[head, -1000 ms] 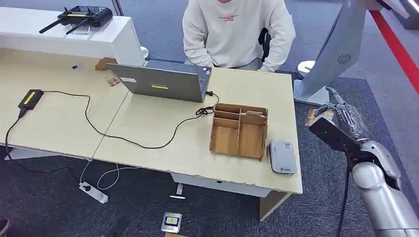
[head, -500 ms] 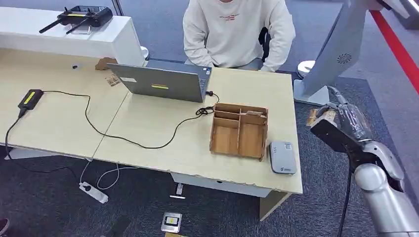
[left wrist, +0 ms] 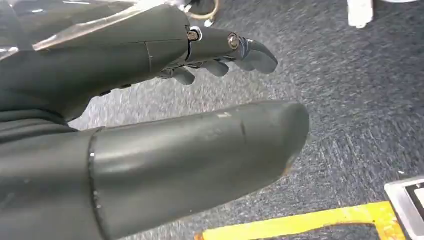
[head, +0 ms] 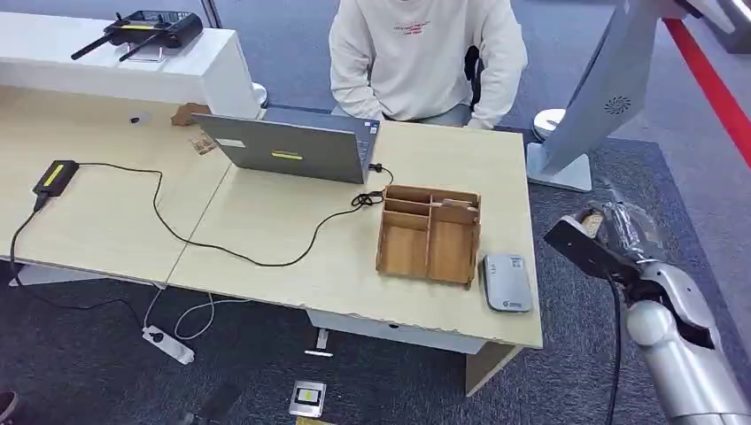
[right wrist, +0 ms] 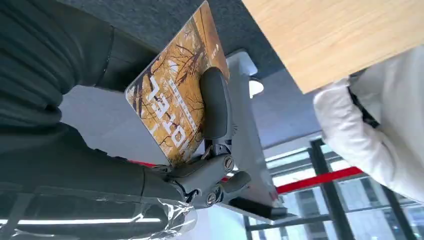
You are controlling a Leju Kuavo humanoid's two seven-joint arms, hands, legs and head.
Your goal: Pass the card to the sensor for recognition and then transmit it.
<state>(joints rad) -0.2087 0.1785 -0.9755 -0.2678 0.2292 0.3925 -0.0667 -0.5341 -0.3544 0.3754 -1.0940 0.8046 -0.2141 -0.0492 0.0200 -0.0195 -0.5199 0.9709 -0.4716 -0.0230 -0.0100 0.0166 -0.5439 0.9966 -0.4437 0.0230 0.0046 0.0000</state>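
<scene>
R hand (head: 611,232) hangs off the desk's (head: 292,257) edge at 3 o'clock, above the carpet, pinching the card (right wrist: 175,95) btwn thumb and a finger; card's printed face is orange-brown w/ white lettering. L hand (left wrist: 150,115) over carpet, fingers spread, holding nothing. On the desk near that edge, at 9 o'clock from the R hand: grey card sensor (head: 506,282), just beside a wooden organizer tray (head: 429,235). Farther: laptop (head: 288,146) w/ black cable (head: 221,243), then a seated person (head: 425,57) at 12.
</scene>
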